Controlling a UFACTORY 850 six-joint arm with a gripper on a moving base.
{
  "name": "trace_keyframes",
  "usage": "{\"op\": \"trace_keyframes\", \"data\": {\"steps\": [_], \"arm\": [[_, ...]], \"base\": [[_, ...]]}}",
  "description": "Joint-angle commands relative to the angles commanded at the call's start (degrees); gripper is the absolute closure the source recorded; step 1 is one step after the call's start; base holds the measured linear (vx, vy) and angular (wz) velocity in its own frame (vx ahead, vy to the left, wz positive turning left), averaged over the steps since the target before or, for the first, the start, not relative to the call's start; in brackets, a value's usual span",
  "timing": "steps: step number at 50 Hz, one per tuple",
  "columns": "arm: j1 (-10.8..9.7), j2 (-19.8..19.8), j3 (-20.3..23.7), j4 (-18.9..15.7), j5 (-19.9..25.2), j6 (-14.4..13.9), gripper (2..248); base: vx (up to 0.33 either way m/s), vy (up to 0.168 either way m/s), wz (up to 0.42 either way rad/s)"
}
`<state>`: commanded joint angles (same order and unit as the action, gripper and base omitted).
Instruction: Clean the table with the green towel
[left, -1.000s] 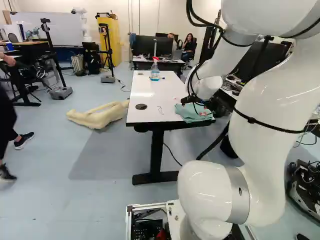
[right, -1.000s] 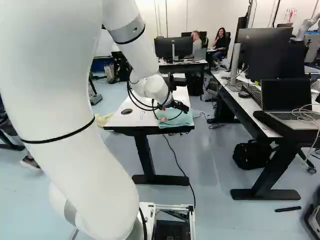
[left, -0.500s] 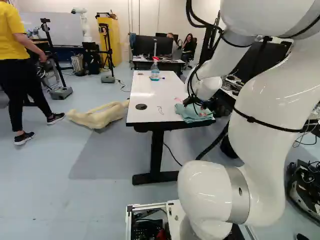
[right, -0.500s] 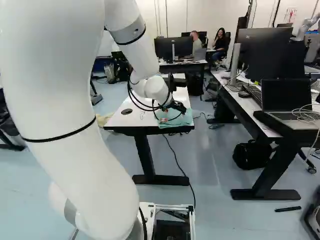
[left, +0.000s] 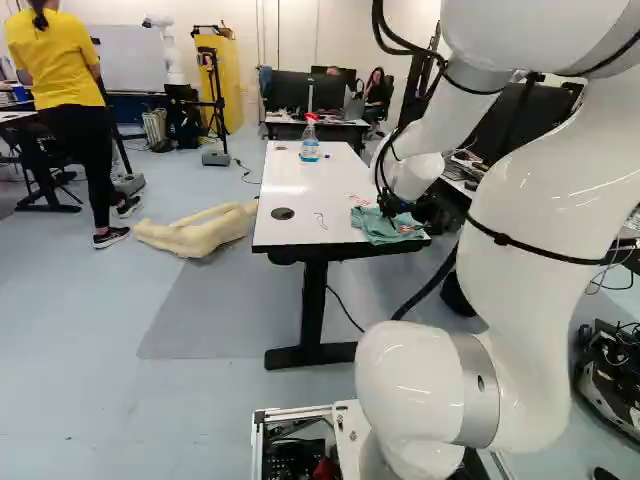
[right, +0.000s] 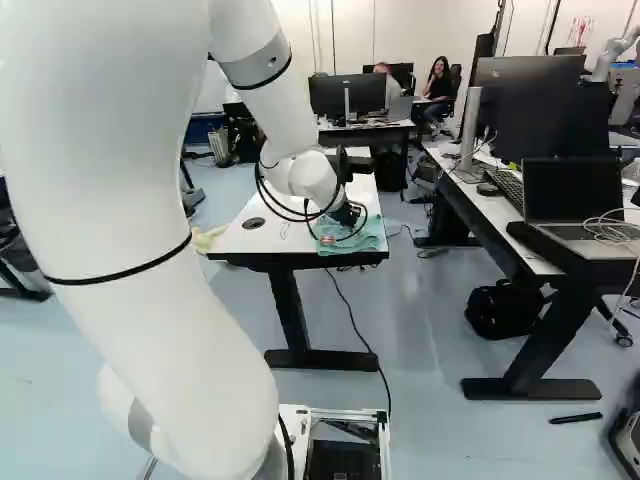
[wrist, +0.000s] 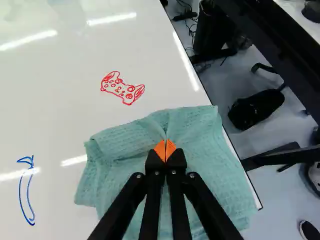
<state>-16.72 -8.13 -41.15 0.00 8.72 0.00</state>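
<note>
Pinching a fold of the green towel (wrist: 200, 137) between its orange pads (wrist: 159, 149), the gripper (wrist: 165, 145) is clenched on the cloth, the tips drawn together. The towel lies bunched on the table (wrist: 55, 120), at its near right corner as the base views show it, reaching the side edge. Just ahead of the gripper is a red drawing (wrist: 123, 89); beside the towel runs a blue mark (wrist: 31, 195). Both probably want wiping.

The hold looks small, so a fast or hard stroke could pull the fold out. Lifting too high would leave the cloth trailing without pressure; pressing too low could scrape the tips on the surface. With the towel so near the edge, a sideways drift might let it slip over. A long stroke toward the far end could topple the spray bottle (left: 310, 145).

Only the wrist view makes the pinch plain. The left base view shows the bottle, which the arm (right: 290, 110) hides in the right base view; that one shows the side desk (right: 480, 215) better.
</note>
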Motion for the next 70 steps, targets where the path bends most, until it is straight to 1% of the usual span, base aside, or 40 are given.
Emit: {"op": "trace_keyframes", "data": {"steps": [2,3,13,30,39,47,64,70], "arm": [[0.0,0.0,0.0,0.0,0.0,0.0,225],[0.0,0.0,0.0,0.0,0.0,0.0,230],[0.0,0.6,0.1,0.0,0.0,0.0,230],[0.0,3.4,0.7,0.0,0.0,0.0,230],[0.5,5.1,1.2,0.0,0.0,0.0,230],[1.6,7.0,1.9,0.0,0.0,0.0,230],[4.8,10.9,3.4,0.0,0.0,0.0,230],[6.0,11.3,3.8,0.0,0.0,0.0,230]], "base": [[0.000,0.000,0.000],[0.000,0.000,0.000],[0.000,0.000,0.000],[0.000,0.000,0.000],[0.000,0.000,0.000],[0.000,0.000,0.000],[0.000,0.000,0.000],[0.000,0.000,0.000]]}}
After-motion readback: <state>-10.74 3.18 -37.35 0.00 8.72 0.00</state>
